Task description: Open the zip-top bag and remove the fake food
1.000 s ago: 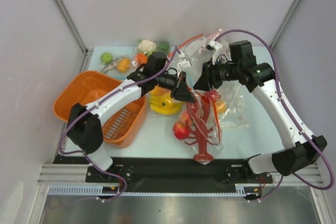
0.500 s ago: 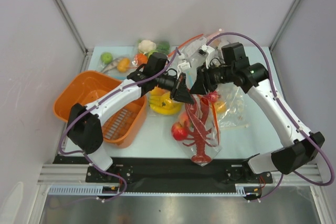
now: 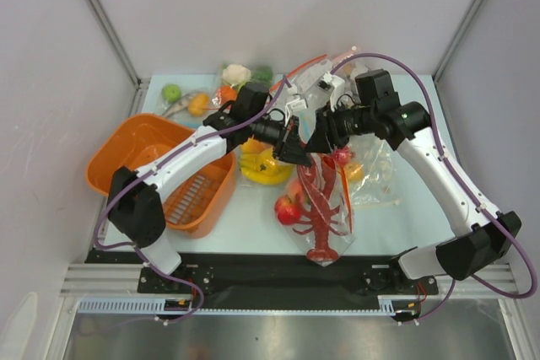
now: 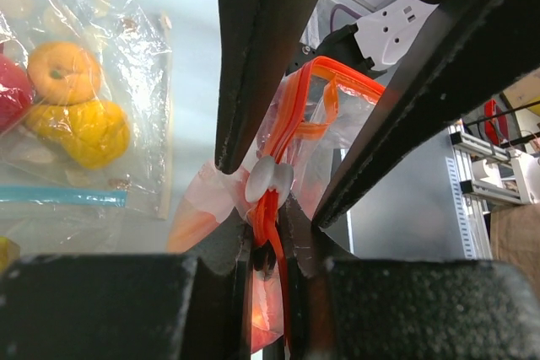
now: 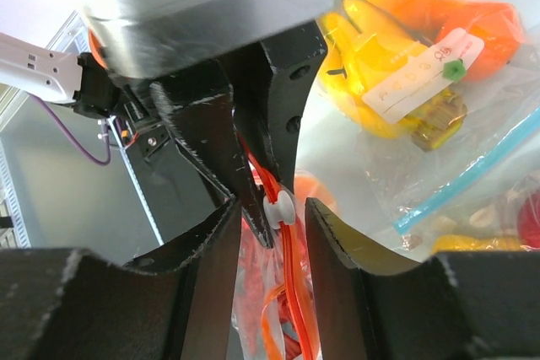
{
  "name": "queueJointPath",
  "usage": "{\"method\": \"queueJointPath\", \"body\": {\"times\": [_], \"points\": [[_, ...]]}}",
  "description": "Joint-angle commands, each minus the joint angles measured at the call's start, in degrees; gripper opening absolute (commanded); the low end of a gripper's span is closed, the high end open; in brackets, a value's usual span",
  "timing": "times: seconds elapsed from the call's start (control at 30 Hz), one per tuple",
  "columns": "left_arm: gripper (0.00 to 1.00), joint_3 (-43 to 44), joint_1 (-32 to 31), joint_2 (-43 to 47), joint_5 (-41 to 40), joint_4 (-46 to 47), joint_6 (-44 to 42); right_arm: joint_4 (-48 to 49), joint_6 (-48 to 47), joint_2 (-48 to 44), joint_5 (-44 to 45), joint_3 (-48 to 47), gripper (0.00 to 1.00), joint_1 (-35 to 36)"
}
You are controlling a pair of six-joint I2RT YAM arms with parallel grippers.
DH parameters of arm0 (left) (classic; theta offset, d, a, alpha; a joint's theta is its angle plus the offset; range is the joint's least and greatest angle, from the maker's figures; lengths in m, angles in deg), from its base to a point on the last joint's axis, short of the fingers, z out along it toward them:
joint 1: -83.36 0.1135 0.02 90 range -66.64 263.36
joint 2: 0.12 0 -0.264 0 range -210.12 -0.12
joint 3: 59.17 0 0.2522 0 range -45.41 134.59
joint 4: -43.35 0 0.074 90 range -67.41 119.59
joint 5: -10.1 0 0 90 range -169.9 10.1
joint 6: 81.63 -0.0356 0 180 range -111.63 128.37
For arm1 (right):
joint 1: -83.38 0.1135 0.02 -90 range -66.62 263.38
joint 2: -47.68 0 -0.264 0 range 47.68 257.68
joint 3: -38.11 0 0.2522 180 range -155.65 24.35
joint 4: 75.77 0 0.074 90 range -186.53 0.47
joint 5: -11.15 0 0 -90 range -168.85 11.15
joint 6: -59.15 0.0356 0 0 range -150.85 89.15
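The zip-top bag point(image 3: 341, 240) hangs between my two grippers with its lower end clear of the table. Inside it are a dark-red lobster point(image 3: 325, 208), a red-yellow apple point(image 3: 288, 208) and a peach-orange fruit point(image 3: 354, 170). My left gripper point(image 3: 295, 147) is shut on the bag's orange-red zip strip point(image 4: 291, 115), just below the white slider point(image 4: 270, 181). My right gripper point(image 3: 319, 137) faces it nose to nose. Its fingers point(image 5: 202, 276) are open and straddle the slider point(image 5: 281, 206) and strip without pinching them.
A blue-zip bag with yellow bananas point(image 3: 266, 166) lies under the left gripper. An orange basket point(image 3: 160, 174) stands at the left. A clear bag of green and orange fruits point(image 3: 198, 99) and a cauliflower point(image 3: 236, 73) lie at the back left.
My right gripper has moved left up to the left gripper and now straddles the slider. The left gripper has held still on the strip.
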Motion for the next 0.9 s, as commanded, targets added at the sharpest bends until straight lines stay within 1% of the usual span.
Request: {"method": "queueJointPath", "body": {"times": [0.0, 0.17, 0.3, 0.6, 0.87], "points": [[0.00, 3.3, -0.6, 3.0, 1.8, 0.7, -1.1, 0.3, -0.3, -0.1, -1.1, 0.1, 0.42, 0.3], [0.00, 3.4, -0.7, 3.4, 2.3, 0.3, -1.2, 1.0, -0.2, 0.0, -0.9, -0.6, 0.42, 0.0], [0.00, 3.4, -0.8, 3.7, 2.3, -0.4, -1.7, 3.2, 1.0, -0.4, -2.0, -0.1, 0.36, -0.5], [0.00, 3.7, -0.8, 4.0, 1.5, -1.5, -2.7, 0.3, -0.6, -1.3, -2.2, 0.2, 0.35, -2.1], [0.00, 4.5, -0.8, 3.7, 1.7, -1.9, -3.1, 0.0, -1.0, -1.4, -3.2, 0.8, 0.39, -2.2]]}}
